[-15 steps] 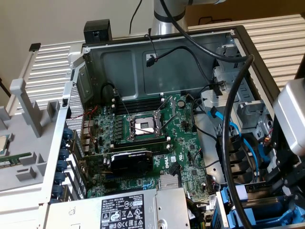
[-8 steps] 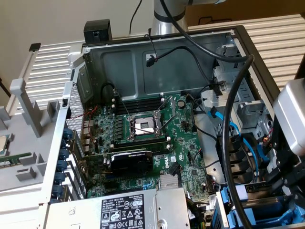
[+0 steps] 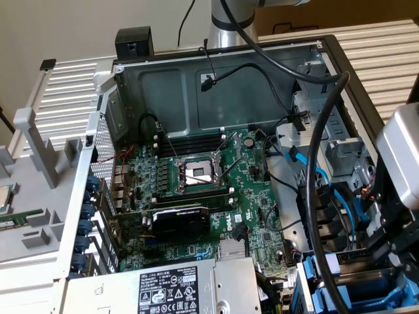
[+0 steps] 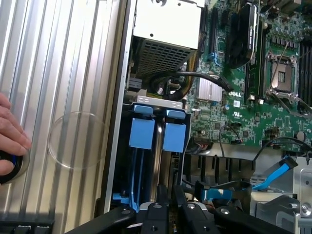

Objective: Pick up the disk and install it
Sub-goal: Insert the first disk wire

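Note:
The disk stands edge-on in the drive bay at the corner of the open computer case; I see a narrow silver edge between two bright blue rail tabs. My gripper is directly over it, its black fingers drawn close together beside that silver edge. In the exterior view my gripper hangs at the lower right of the case, above the blue rails of the bay.
The grey power-supply box sits beside the bay, and the black graphics card lies on the green motherboard. Blue cables and thick black cables cross near the bay. A person's hand rests on the ridged metal surface outside the case.

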